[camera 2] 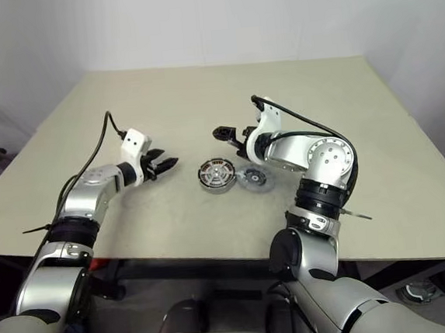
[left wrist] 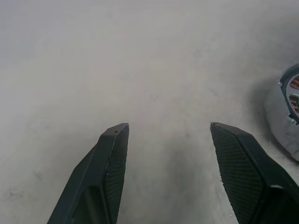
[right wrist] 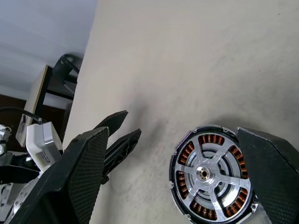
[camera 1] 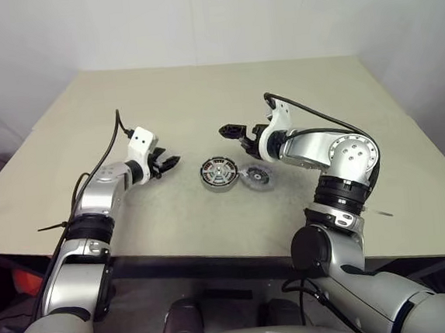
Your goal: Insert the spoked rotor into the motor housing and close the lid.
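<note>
Left claw (camera 1: 169, 163): two black fingers parted partway, nothing between them, hovering low over the beige worktop (camera 1: 201, 98), pointing toward the parts. No lettering readable on its white wrist block.

Right claw (camera 1: 237, 133): fingers spread wide, empty, held above and just behind the parts.

Round shallow grey metal motor housing (camera 1: 219, 174) with its copper-coloured winding ring lies flat on the worktop between the two claws. From the right wrist, silver spokes and a hub sit across the windings, so the black-rimmed spoked rotor (right wrist: 212, 179) appears seated inside.

Flat clear, dark-centred notched-edge lid (camera 1: 255, 177) lies just beside the housing, on the right claw's side. No markings legible on any part.
</note>
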You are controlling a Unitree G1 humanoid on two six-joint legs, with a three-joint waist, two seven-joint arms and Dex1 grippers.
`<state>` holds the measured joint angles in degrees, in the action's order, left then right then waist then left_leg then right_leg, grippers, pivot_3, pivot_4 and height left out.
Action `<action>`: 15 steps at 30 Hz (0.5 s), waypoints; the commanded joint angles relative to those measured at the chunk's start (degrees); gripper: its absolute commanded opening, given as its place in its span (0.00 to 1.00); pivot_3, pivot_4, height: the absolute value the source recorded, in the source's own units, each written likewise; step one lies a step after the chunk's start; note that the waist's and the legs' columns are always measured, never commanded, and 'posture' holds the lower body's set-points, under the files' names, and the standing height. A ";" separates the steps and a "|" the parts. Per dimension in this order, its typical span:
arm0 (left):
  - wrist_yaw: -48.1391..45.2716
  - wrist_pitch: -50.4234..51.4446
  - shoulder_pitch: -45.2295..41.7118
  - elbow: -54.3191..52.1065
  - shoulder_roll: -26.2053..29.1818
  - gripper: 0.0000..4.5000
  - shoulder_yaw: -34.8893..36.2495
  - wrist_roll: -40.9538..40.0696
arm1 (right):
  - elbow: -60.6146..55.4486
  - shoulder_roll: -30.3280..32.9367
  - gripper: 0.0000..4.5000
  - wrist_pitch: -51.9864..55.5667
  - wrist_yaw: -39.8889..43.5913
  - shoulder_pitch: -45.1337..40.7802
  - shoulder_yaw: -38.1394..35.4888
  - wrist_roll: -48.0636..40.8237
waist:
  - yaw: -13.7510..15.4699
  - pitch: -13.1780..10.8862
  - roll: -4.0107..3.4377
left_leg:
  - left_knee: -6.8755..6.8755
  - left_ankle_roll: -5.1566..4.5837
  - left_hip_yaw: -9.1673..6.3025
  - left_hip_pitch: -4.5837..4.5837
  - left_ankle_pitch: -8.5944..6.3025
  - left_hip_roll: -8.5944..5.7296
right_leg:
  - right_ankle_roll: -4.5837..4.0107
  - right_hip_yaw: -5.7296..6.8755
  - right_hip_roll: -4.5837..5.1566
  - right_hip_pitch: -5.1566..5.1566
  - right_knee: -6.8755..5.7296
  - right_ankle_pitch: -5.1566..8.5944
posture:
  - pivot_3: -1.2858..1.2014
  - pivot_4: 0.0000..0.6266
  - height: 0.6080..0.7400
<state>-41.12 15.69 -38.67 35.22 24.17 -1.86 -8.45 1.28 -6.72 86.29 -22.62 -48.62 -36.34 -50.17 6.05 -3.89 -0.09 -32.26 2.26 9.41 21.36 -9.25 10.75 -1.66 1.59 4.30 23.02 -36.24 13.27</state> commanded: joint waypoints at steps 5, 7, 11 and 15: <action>-0.18 -1.30 -1.34 -0.91 0.34 0.66 0.96 0.14 | -5.05 1.11 0.99 3.27 1.40 5.40 -1.54 1.10 | 0.70 0.00 0.00 | -0.01 0.00 0.00 0.06 0.00 -0.01 | -0.02 0.02 0.00 0.02 0.02 -0.03 | 0.52 0.00 1.00; -0.40 -1.04 -1.26 -1.14 0.14 0.66 0.84 0.02 | -6.34 2.77 0.99 4.48 1.74 6.24 -2.70 1.94 | 1.00 0.00 0.00 | -0.01 0.00 0.00 0.05 0.00 0.00 | -0.02 0.02 0.00 0.04 0.00 -0.03 | 0.52 0.00 1.00; -0.85 -0.79 -0.90 -1.73 -0.53 0.66 0.26 0.13 | -8.89 5.05 0.99 6.05 1.84 7.93 -5.23 2.99 | 1.59 0.00 0.00 | -0.04 0.00 0.01 0.04 0.00 -0.01 | 0.01 0.02 0.01 0.00 0.00 -0.02 | 0.52 0.00 1.00; -1.34 -0.52 -0.47 -1.92 -1.25 0.66 0.15 -0.02 | -11.70 7.16 0.99 6.21 0.90 10.44 -6.82 -0.05 | 1.92 0.00 0.00 | -0.04 0.00 0.01 0.04 0.00 -0.01 | 0.01 0.02 0.01 0.00 0.00 -0.03 | 0.52 0.00 1.00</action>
<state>-42.18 15.50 -38.42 35.13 22.99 -2.01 -8.32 -7.56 -0.42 91.92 -21.26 -38.06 -42.35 -47.69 7.96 -3.89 -0.09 -32.30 2.26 9.42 21.40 -9.25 10.74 -1.65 1.60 4.31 23.02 -36.24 13.24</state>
